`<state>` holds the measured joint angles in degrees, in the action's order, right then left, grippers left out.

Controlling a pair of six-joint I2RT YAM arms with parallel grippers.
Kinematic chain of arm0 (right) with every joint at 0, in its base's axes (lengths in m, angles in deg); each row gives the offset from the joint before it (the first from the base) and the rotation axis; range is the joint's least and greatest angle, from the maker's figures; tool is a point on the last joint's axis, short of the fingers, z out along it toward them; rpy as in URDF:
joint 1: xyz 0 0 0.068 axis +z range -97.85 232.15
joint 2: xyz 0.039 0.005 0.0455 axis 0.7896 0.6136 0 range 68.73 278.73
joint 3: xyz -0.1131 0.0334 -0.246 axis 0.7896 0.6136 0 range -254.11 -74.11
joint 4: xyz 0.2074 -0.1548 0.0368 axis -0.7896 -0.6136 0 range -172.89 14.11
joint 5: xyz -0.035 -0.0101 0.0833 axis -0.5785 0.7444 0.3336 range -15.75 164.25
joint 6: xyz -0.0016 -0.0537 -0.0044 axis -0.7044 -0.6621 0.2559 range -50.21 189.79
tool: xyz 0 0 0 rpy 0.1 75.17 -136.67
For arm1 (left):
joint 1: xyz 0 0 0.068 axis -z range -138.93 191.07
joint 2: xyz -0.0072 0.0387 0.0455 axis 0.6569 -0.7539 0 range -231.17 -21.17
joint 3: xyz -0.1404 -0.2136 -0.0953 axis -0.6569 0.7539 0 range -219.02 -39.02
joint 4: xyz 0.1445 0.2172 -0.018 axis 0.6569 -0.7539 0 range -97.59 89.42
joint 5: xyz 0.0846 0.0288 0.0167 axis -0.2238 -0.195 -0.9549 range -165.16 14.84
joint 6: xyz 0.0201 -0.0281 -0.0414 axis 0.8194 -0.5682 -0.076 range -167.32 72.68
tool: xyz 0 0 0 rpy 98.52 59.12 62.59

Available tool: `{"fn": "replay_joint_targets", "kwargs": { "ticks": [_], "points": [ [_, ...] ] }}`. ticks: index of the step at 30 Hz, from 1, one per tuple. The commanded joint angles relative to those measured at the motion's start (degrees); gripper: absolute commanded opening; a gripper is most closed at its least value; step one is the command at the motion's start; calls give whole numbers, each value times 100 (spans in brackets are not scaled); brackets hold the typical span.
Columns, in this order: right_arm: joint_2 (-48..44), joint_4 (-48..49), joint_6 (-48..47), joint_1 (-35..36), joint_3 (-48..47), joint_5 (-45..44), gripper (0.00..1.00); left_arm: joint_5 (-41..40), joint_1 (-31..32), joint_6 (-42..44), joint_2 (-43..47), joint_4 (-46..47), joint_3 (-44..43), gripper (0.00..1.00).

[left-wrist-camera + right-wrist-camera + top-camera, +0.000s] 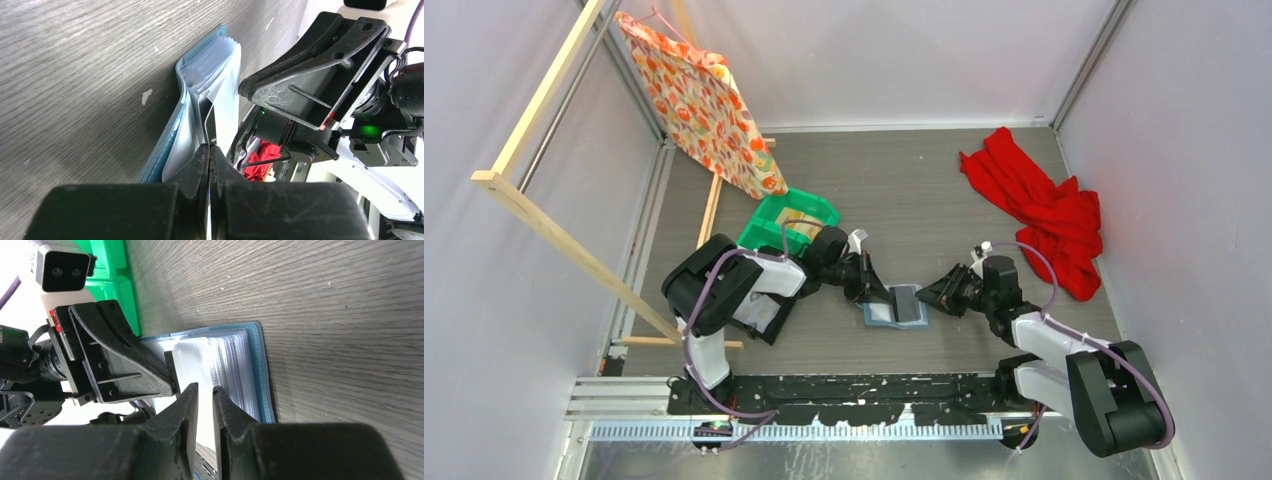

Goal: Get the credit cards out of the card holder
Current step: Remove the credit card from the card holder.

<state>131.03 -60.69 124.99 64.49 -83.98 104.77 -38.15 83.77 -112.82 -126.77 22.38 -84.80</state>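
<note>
Teal card holder lies open, sleeves fanned; left tool pinches dark card, right tool narrow.

The near end of the card holder is hidden behind the fingers of the left gripper. Whether the right gripper pinches a sleeve cannot be told.

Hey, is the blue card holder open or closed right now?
Open. The card holder lies spread, blue cover down, with its clear sleeves fanned out on top.
</note>
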Motion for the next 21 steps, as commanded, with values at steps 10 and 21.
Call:
{"fn": "replay_joint_targets", "kwargs": {
  "ticks": [10,21],
  "points": [
    [148,-443,-239,38,-14,-416,23,198,-305,284,410,-125,245,1],
    [160,-443,-246,43,-13,-424,23,306,-478,587,523,-569,263,1]
  ]
}}
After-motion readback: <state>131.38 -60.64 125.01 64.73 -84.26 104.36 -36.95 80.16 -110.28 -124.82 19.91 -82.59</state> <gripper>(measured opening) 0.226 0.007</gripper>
